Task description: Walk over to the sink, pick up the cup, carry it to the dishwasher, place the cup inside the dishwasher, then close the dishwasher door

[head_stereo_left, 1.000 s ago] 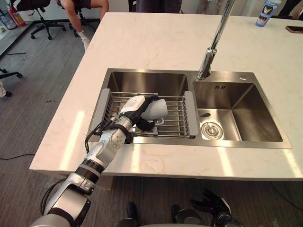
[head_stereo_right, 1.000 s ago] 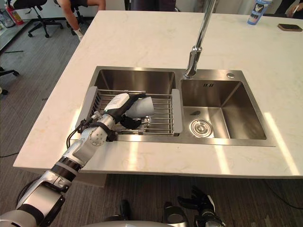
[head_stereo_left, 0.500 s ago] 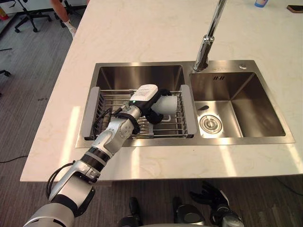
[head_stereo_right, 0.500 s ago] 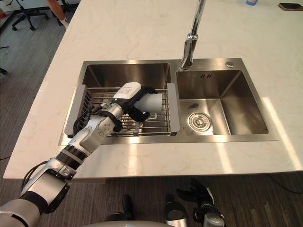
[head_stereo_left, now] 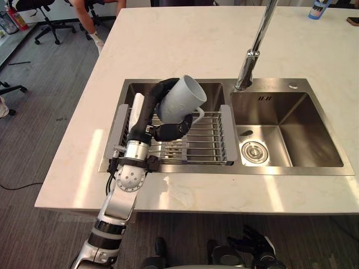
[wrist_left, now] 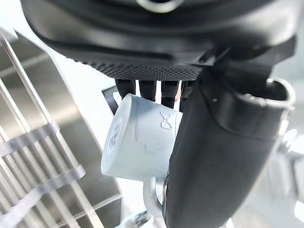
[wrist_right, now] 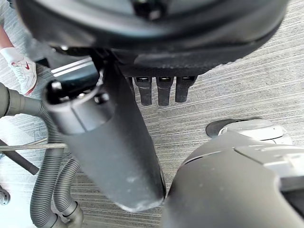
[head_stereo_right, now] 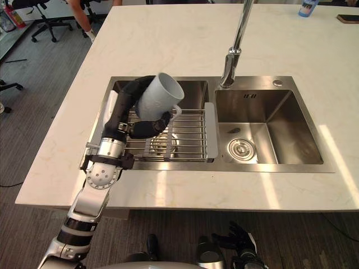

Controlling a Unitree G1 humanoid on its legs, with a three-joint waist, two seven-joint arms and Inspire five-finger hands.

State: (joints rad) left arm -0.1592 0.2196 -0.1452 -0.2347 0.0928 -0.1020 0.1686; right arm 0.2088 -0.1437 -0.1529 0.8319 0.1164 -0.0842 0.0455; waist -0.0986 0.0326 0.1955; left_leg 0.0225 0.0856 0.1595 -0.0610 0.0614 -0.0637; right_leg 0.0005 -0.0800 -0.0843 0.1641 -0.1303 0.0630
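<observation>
Gripping the pale grey mug (head_stereo_left: 182,100) between curled fingers and thumb, the left hand (head_stereo_left: 152,103) held it tilted above the wire sink rack (head_stereo_left: 203,140) beneath it; the right hand (head_stereo_left: 253,243) hung with fingers relaxed.

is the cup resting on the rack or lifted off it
Lifted: the left hand grips the cup, tilted, above the sink rack.

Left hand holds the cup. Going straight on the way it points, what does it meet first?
Likely nothing: the left hand, curled round the cup, points away over the rack toward the counter; the faucet stands off to its right. Height is hard to judge.
</observation>
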